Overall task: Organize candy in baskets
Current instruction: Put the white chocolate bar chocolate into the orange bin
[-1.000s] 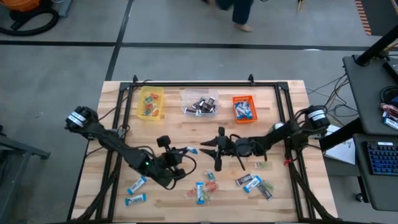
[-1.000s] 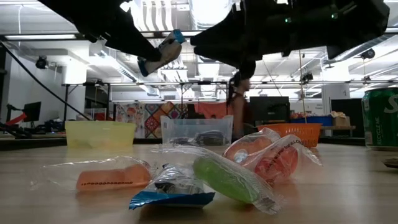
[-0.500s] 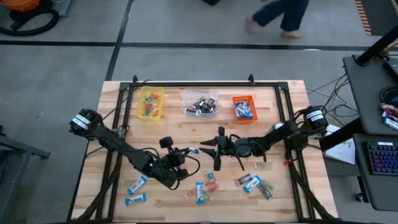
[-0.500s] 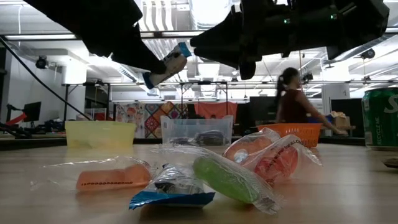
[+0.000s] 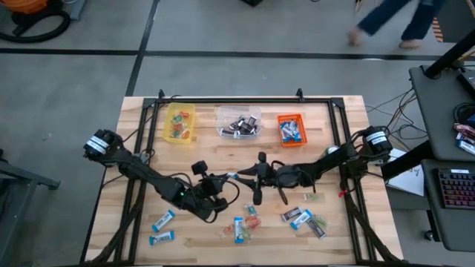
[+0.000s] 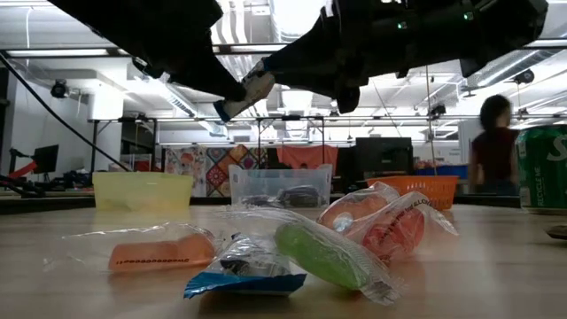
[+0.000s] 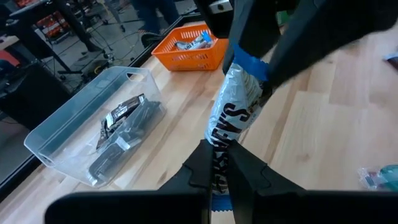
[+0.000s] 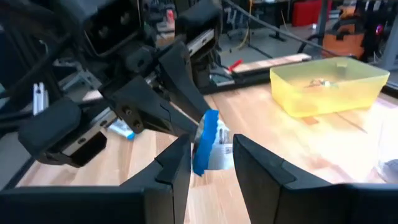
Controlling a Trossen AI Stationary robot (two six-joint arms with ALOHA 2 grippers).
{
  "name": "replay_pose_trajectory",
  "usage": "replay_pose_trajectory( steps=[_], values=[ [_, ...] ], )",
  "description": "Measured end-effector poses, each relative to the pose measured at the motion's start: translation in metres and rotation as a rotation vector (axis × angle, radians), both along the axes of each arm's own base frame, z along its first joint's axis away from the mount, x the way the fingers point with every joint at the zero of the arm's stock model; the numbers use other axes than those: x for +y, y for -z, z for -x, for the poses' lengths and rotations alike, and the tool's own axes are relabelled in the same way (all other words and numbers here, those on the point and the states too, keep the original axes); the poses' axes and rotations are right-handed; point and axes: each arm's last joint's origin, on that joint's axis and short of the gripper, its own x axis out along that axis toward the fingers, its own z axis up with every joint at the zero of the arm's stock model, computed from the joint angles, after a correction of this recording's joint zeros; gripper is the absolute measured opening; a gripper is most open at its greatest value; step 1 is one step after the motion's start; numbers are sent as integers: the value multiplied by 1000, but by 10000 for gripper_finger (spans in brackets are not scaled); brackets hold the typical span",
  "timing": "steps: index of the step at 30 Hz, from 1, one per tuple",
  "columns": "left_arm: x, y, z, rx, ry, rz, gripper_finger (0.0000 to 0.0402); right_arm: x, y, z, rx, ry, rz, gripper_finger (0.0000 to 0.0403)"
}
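My left gripper [image 5: 225, 179] is above the table's middle, shut on a blue-and-white candy bar [image 7: 233, 115]. In the low view the bar [image 6: 244, 93] hangs high over the tabletop. My right gripper [image 5: 242, 176] faces it from the table's right and is open. Its two fingers stand on either side of the bar's blue free end [image 8: 205, 143]; I cannot tell whether they touch it. The yellow basket [image 5: 179, 122], clear basket [image 5: 238, 122] and orange basket [image 5: 291, 127] sit along the far edge, each holding candy. Loose candy [image 5: 239, 227] lies near the near edge. My left gripper pinches the bar between its two fingers at the lower end [image 7: 217, 155], with the fingers [image 7: 200, 167] lying roughly along its length. It comes level from the table's left. The bar is lifted clear and sticks out forward toward my right gripper.
More wrapped pieces lie at the near right [image 5: 300, 218] and near left [image 5: 162, 221]. In the low view a heap of wrapped sweets [image 6: 319, 244] fills the foreground and a green can [image 6: 542, 168] stands at the right. A person walks beyond the table [image 6: 493, 151].
My left gripper has carried the bar toward the table's right and slightly down, up to my right gripper, so the bar's blue end now sits between the right fingers. A person has walked across the room behind the table.
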Motion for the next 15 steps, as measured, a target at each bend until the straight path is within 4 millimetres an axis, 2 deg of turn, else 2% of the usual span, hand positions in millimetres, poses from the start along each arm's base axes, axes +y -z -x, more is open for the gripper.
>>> replay_pose_trajectory(
  steps=[7, 15],
  values=[
    [1, -1, -1, -8, -4, 5, 6, 2, -5, -10, 78, 10, -17, 112],
    [0, -2, -2, -27, -5, 10, 6, 4, -14, -17, 79, 6, 17, 109]
  ],
)
